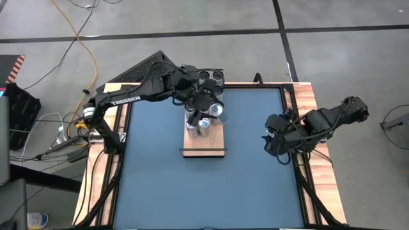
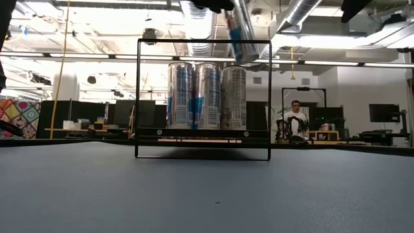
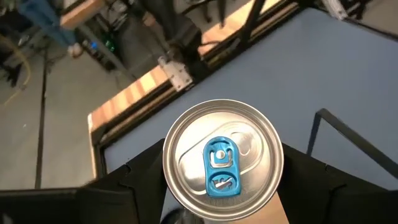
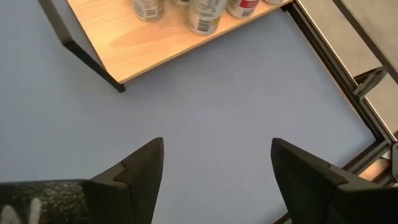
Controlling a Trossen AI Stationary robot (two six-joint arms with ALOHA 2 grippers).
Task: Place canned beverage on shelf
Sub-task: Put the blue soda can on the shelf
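Mid-transport step: the left gripper is clamped around a canned beverage, fingers on either side of the can body, silver lid with blue pull tab facing the wrist camera. In the high view the left gripper sits over the far end of the shelf, right above the cans already there. In the low view the held canned beverage hangs tilted across the line of the top rail of the shelf, clearly off the board, roughly over the rightmost of the three standing cans. So it's carried, not yet placed. The light-wood board lies mid-tabletop, long axis running away from the near edge, and only its near end looks bare. The right wrist view confirms open wood on the shelf in front of the standing cans. Next move, as I read it: shift the can to a free patch of board beside or in front of the row, bring it upright, lower it without clipping the neighbours or the black end rail, then release. The tilt needs correcting first or it tips on contact. The right gripper is parked at the right side of the tabletop, jaws spread, holding nothing, well clear of the shelf.
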